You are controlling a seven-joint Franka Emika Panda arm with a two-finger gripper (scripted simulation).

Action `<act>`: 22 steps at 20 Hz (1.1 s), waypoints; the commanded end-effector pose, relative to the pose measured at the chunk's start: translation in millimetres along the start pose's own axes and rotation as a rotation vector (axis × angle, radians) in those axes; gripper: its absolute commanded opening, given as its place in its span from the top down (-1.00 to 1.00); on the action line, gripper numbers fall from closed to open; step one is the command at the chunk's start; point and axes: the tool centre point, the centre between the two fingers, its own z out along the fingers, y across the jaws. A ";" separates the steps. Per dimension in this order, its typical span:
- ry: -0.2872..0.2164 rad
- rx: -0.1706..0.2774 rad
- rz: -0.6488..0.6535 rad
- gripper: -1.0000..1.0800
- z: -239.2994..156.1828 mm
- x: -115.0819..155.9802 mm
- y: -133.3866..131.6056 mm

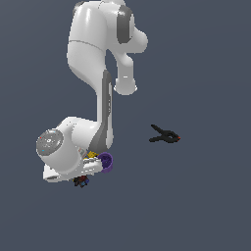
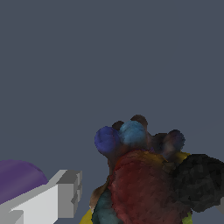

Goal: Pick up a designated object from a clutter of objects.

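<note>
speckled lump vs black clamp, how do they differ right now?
The speckled lump is a rounded, bumpy blob with red and blue patches; the black clamp is thin and pronged with a red tip. The lump sits right under the arm beside the purple cup; the clamp lies alone, apart. Both are dark and small.

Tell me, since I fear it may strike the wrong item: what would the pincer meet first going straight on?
Probably the dark speckled lump, which fills the wrist view just ahead beside one finger. The purple cup sits off to the side; depth is unclear.

Setting: I see a simulated scene, not a real room | Evidence: featureless slate-grey ground (image 1: 206,206), no walls or furniture, flat-shaded white arm (image 1: 88,44), coarse blurry object textures.
</note>
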 end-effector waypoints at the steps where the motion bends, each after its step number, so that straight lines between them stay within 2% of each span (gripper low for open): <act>1: 0.002 -0.001 0.000 -0.92 0.4 1.3 0.8; 2: 0.002 -0.001 0.000 -0.92 0.2 1.4 0.8; 3: 0.002 -0.001 0.000 1.00 0.2 1.4 0.8; 15: 0.002 -0.001 -0.001 1.00 -0.4 1.5 -0.5; 22: 0.002 -0.001 -0.001 1.00 -16.2 1.7 -13.7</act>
